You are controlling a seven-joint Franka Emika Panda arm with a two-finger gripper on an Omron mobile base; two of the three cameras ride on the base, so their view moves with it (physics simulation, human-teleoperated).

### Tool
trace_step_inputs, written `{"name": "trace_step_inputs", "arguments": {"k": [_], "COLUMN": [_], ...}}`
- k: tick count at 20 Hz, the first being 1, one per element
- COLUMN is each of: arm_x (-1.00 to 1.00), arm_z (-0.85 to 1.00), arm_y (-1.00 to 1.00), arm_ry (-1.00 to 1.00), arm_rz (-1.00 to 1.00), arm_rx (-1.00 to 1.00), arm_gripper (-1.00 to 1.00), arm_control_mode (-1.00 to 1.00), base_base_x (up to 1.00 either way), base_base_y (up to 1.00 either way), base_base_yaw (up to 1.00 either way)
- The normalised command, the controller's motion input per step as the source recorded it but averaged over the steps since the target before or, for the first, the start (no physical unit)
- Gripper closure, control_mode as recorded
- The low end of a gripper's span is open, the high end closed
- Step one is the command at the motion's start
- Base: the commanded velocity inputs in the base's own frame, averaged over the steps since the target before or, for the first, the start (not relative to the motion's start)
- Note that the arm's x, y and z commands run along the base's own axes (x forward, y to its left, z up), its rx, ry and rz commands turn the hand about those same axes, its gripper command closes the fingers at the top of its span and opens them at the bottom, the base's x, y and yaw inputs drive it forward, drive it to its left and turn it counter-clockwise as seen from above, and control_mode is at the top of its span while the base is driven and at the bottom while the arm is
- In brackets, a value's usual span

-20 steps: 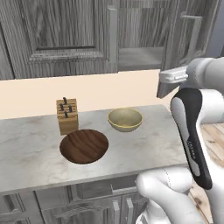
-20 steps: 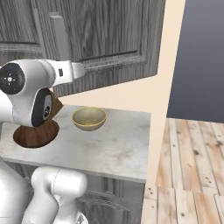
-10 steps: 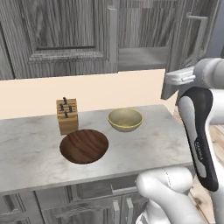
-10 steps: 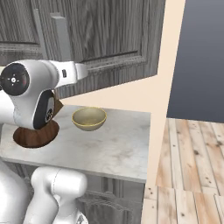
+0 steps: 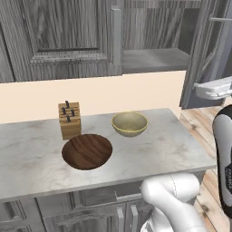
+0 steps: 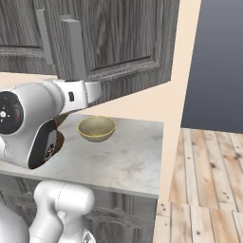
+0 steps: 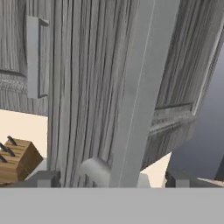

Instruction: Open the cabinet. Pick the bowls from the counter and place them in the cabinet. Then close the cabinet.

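**Door's open, bowls are next**

Since the right door of the cabinet (image 5: 154, 59) is swung wide with the shelf bare, the opening step looks done. The claw (image 7: 109, 177) sits at the door's bar handle (image 7: 138, 92), jaws spread apart around it, gripping nothing. Back straight off before swinging down. The wooden bowl (image 5: 87, 151) and tan bowl (image 5: 129, 123) wait on the bench (image 5: 172, 145), near the knife block (image 5: 69, 119).

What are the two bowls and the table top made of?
The wide dark bowl looks like wood: brown with grain lines, matte. The smaller bowl is plain beige-tan, smooth, maybe ceramic or pale wood; hard to tell. The counter looks like polished stone, light grey-white with marbled smudges.
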Motion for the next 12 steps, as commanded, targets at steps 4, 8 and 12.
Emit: {"name": "trace_step_inputs", "arguments": {"k": [4, 8, 12], "arm_x": [-0.78, -0.67, -0.45], "arm_z": [0.04, 0.06, 0.04], "arm_y": [0.26, 0.54, 0.66], "arm_ry": [-0.07, -0.04, 0.0], "arm_rz": [-0.05, -0.06, -0.07], "arm_rx": [-0.04, -0.11, -0.26], "arm_gripper": [-1.0, -1.0, -1.0], "arm_control_mode": [-1.0, -1.0, -1.0], "base_base_x": [0.0, 0.0, 0.0], "base_base_y": [0.0, 0.0, 0.0], "base_base_yaw": [0.0, 0.0, 0.0]}}
